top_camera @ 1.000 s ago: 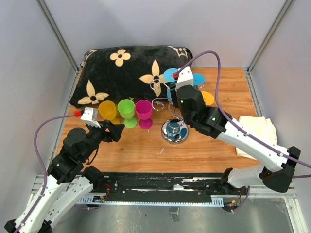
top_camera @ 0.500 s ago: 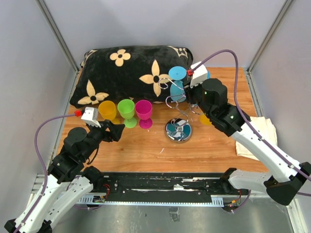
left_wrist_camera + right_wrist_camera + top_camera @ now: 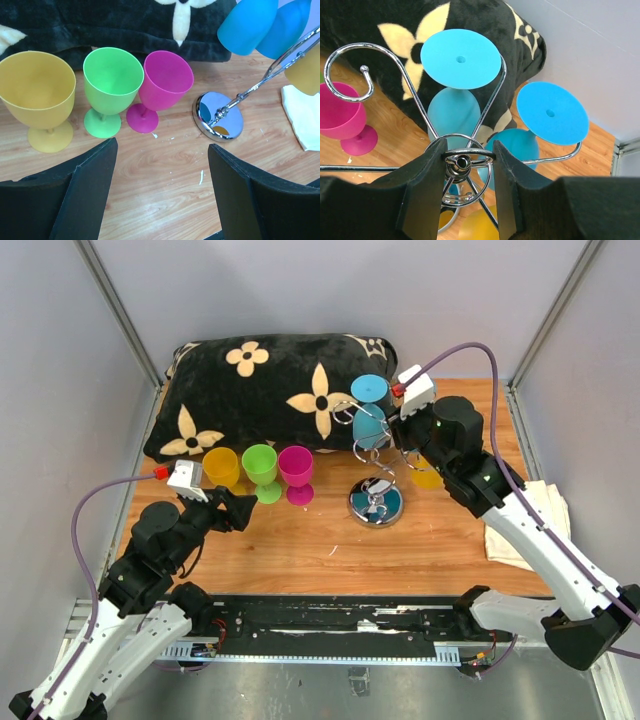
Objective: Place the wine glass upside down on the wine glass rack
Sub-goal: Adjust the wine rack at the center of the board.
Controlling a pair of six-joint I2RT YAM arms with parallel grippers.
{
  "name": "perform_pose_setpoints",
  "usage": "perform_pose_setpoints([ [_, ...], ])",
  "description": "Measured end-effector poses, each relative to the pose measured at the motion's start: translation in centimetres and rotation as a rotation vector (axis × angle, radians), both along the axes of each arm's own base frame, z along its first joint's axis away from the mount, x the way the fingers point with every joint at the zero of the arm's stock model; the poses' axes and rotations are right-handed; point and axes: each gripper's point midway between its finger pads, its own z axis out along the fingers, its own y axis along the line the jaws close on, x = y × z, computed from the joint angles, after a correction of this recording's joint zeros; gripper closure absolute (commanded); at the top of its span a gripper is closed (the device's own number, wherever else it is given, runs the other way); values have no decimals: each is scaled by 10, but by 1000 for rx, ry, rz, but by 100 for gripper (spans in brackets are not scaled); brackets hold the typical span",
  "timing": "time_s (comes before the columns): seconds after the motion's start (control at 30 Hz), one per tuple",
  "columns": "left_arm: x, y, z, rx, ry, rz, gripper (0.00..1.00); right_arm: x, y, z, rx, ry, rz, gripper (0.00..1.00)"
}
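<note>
Over the last second my right gripper (image 3: 469, 160) has swung back and to the right, and the wine glass rack (image 3: 377, 502) has come with it, its mirrored base sliding rightward on the wooden table (image 3: 300, 550). The fingers (image 3: 425, 180) are closed on the ring at the top of the rack's stem. Around them two blue glasses (image 3: 454, 112) and a yellow-orange glass (image 3: 427, 477) hang from the scroll arms, feet up and bowls down. I read this step as repositioning the rack to offer a free arm. To do it well I'd keep the stem upright and move slowly, so the hung glasses don't swing off. The stem seems to lean toward the gripper, though I cannot tell whether the base sits flat. My left gripper (image 3: 161, 150) is spread wide and empty, hovering just short of the magenta wine glass (image 3: 167, 80), green wine glass (image 3: 112, 75) and yellow wine glass (image 3: 36, 82). Those stand in a row before the black flowered pillow (image 3: 260, 390), long axes vertical and mouths up, so each needs inverting.
</note>
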Motion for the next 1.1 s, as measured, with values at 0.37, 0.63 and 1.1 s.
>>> perform_pose_setpoints([
  [0.37,0,0,0,0,1,0,22,12,-28,5,19,-17,-37,99],
  [0.63,1,-1,-1,3,4,0,22,6,-33,5,26,-20,-12,99],
  [1.1,1,-1,-2,5,7,0,22,4,-30,4,-2,-27,24,99],
])
